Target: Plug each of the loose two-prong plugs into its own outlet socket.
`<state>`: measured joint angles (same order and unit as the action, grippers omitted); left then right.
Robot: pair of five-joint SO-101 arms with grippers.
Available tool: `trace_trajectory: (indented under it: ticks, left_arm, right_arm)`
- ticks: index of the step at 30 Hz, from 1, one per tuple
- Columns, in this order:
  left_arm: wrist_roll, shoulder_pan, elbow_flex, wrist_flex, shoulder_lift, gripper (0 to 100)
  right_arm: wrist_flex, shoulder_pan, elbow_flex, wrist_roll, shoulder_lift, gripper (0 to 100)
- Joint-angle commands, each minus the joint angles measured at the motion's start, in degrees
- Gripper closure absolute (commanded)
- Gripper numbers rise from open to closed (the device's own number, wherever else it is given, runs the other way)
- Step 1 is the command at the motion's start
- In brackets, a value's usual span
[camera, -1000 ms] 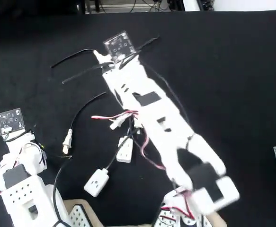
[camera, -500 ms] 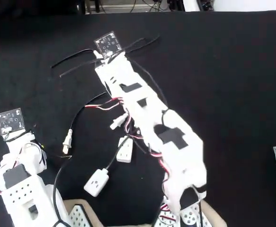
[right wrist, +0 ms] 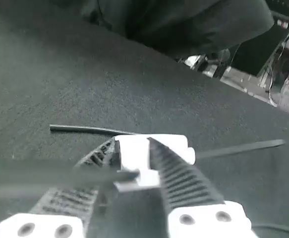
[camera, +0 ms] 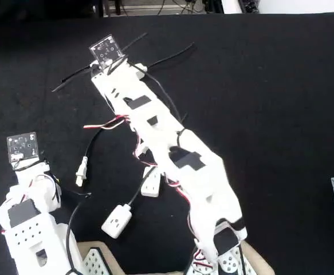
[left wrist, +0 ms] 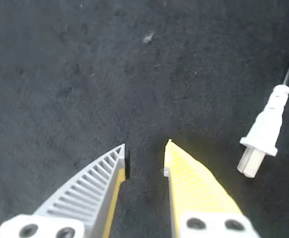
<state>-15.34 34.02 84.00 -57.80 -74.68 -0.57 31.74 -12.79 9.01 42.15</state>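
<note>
Your right claw point(right wrist: 132, 146) is nearly shut by a plug point(right wrist: 171, 146), and your left claw point(left wrist: 145, 148) hangs released over the table point(left wrist: 60, 74) near another plug point(left wrist: 263, 131).

1. The right arm point(camera: 172, 154) swings left across the counter point(camera: 281, 114), so its tip now lies farther left than a second ago.
2. The plug point(right wrist: 134, 151) near its fingers point(right wrist: 179, 173) stays on the table, and the black cords point(camera: 72, 78) there lie still.
3. The left arm point(camera: 29, 200) edges slightly right.
</note>
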Motion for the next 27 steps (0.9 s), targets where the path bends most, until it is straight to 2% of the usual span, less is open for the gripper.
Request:
trace_trajectory:
  ticks: [1,4,6,15,22,27]
  left_arm:
    - [-0.6,-0.8,-0.5,0.9,-0.4,86]
    - [-0.8,-1.0,-0.4,0.9,-0.4,86]
    - [-0.8,-1.0,-0.4,0.9,-0.4,86]
    - [-0.8,-0.8,-0.3,0.9,-0.4,86]
    - [-0.8,-0.7,-0.3,1.0,-0.4,86]
    - [-0.8,-0.7,-0.2,1.0,-0.4,86]
  right_arm:
    - [-12.5,0.5,-14.5,0.5,4.4,70.3]
    - [-23.8,0.8,-21.9,0.5,5.7,59.2]
    - [-30.0,0.8,-26.0,0.3,5.1,57.6]
    - [-47.3,1.1,-30.4,0.4,-2.0,65.5]
    - [-68.0,1.7,-30.6,0.5,-13.4,79.0]
    - [-78.6,0.9,-30.3,0.5,-22.8,83.7]
